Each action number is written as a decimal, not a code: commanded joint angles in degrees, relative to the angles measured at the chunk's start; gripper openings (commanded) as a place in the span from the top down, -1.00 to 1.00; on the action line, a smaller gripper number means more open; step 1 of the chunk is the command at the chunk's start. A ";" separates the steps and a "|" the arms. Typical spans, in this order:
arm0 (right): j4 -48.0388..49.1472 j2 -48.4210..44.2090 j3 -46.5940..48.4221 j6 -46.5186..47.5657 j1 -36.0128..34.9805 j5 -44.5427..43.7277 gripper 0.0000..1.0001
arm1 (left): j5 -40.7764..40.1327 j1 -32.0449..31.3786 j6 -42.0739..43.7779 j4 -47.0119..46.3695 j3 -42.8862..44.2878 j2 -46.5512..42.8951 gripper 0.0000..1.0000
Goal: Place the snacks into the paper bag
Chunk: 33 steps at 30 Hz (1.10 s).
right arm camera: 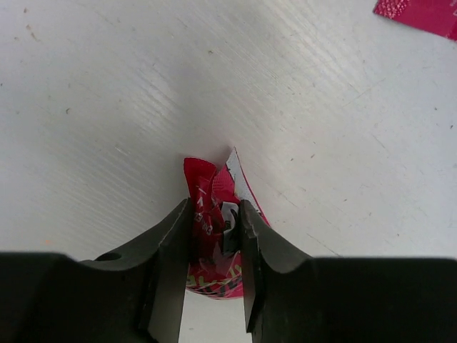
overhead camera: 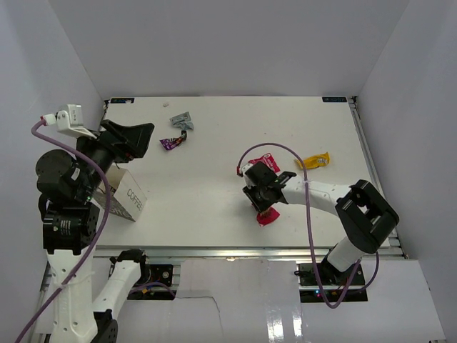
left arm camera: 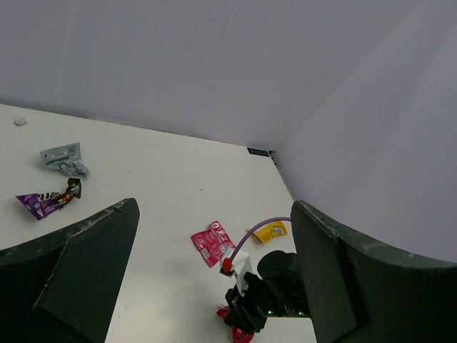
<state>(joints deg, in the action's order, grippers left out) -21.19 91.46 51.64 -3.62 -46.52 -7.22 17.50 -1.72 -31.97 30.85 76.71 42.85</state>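
I see the paper bag (overhead camera: 131,199) at the near left of the table (overhead camera: 214,236), partly hidden under my left arm (overhead camera: 68,179), its "COFFEE" print facing the top camera. The left gripper (overhead camera: 136,134) (left arm camera: 214,207) hangs just beyond the bag with its jaws spread wide and nothing between them.

The right gripper (overhead camera: 263,204) (right arm camera: 213,214) is well to the right of the bag. Its 2 fingers (right arm camera: 168,271) are pinched almost together on a crumpled red packet (overhead camera: 268,217) (right arm camera: 207,193). I cannot tell whether the packet is lifted off the table.

4 other snacks lie outside the bag. A pink packet (overhead camera: 261,163) (left arm camera: 211,243) and a yellow packet (overhead camera: 316,161) (left arm camera: 271,231) are far to its right. A purple packet (overhead camera: 171,143) (left arm camera: 46,203) and a grey-blue packet (overhead camera: 182,121) (left arm camera: 64,158) sit beyond it, toward the far edge.
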 commanded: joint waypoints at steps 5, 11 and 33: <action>-2.89 -4.18 3.64 17.61 -0.06 16.47 0.85 | 4.38 0.13 -0.90 -4.74 4.15 1.53 -0.96; -10.09 -4.11 17.42 44.63 -0.15 44.00 0.83 | 10.09 0.05 -3.27 -10.37 8.19 3.38 -0.96; 43.41 36.68 79.76 15.32 -18.69 34.83 0.77 | 10.72 0.05 -14.53 -17.14 10.04 -0.31 -0.96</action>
<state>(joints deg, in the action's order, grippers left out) 6.98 127.63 127.33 19.75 -64.62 33.58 28.86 -1.72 -45.19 12.47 86.35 42.54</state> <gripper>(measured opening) 0.349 0.977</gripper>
